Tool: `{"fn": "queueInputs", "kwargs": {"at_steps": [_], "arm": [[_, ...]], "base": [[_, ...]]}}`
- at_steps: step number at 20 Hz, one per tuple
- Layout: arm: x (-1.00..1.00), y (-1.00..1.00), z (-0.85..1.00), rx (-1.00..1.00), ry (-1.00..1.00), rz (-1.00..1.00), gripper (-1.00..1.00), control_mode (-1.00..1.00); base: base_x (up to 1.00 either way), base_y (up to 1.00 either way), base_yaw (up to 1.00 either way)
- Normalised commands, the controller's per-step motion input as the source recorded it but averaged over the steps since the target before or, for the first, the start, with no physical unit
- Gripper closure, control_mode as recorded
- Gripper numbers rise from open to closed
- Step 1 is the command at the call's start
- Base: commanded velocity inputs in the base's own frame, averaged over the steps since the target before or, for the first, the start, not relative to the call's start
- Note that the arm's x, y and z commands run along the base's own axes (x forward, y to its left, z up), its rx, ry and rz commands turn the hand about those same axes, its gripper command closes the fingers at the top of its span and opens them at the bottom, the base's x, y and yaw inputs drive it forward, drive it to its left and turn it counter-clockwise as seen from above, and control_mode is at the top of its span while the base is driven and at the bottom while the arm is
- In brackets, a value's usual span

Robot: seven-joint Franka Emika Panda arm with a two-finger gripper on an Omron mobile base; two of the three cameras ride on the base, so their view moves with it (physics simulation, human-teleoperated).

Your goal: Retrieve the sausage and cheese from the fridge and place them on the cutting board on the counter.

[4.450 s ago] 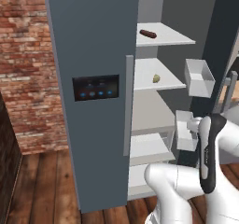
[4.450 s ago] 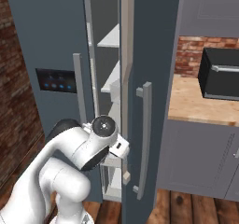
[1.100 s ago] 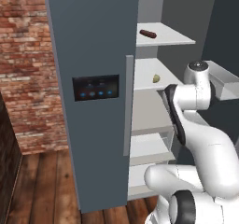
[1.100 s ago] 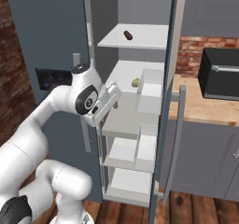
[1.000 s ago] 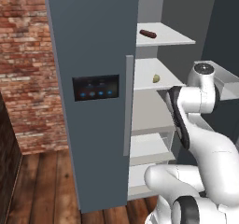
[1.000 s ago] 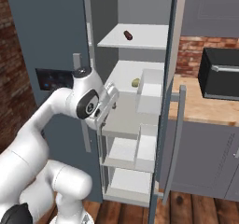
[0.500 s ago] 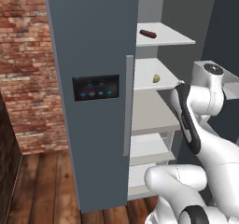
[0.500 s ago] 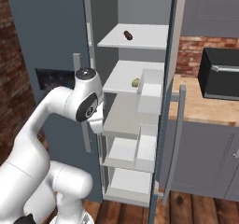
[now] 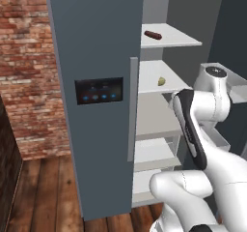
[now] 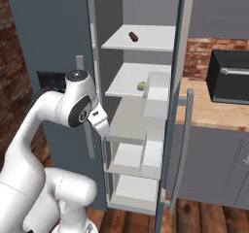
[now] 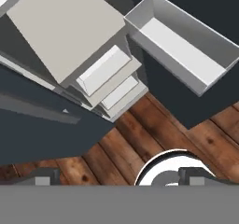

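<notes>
White hand and dark tips: the claw (image 11: 119,177) hangs spread wide with nothing between its 2 fingertips (image 11: 44,176), which stand far apart at the 2 sides of the hand view. It points down at the brown plank floor (image 11: 140,141), just in front of the open fridge (image 10: 48,23), and in the right base view it sits at about the height of the 3rd white shelf (image 10: 127,123).

Nearest to the claw is the cheese (image 10: 141,86) — a pale yellow-tan lump on the 2nd shelf, 1 level above the claw and further into the fridge, well apart from it. I cannot tell which way its thin end points.

Higher up lies the sausage (image 10: 133,36), on the top shelf, 2 levels above the claw and also further in. It lies flat; in the left base view the sausage (image 9: 153,35) has its long axis running nearly across the shelf, the end toward the arm a little lower, and the cheese (image 9: 161,81) sits almost straight beneath it.

Beside the claw, on the open door, a white door bin (image 11: 182,45) stands with its mouth up. Beyond that door runs the counter (image 10: 214,113) — light wood, with a dark microwave (image 10: 228,76) on it.
</notes>
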Motion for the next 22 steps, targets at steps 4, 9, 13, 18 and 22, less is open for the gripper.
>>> {"fn": "queueInputs", "kwargs": {"at_steps": [4, 9, 13, 18, 22], "arm": [[-0.37, 0.00, -0.02, -0.11, 0.00, 0.15, -1.00, -1.00], [-0.38, 0.05, 0.00, -0.04, 0.00, 0.07, -1.00, -1.00], [-0.17, 0.03, 0.00, -0.04, 0.00, 0.03, -1.00, -1.00], [-0.04, 0.04, 0.02, -0.03, 0.00, 0.03, -1.00, -1.00], [0.00, 0.00, 0.00, 0.00, 0.00, 0.00, -1.00, -1.00]], "base": [[0.00, 0.00, 0.00], [0.00, 0.00, 0.00], [0.00, 0.00, 0.00], [0.00, 0.00, 0.00], [0.00, 0.00, 0.00]]}}
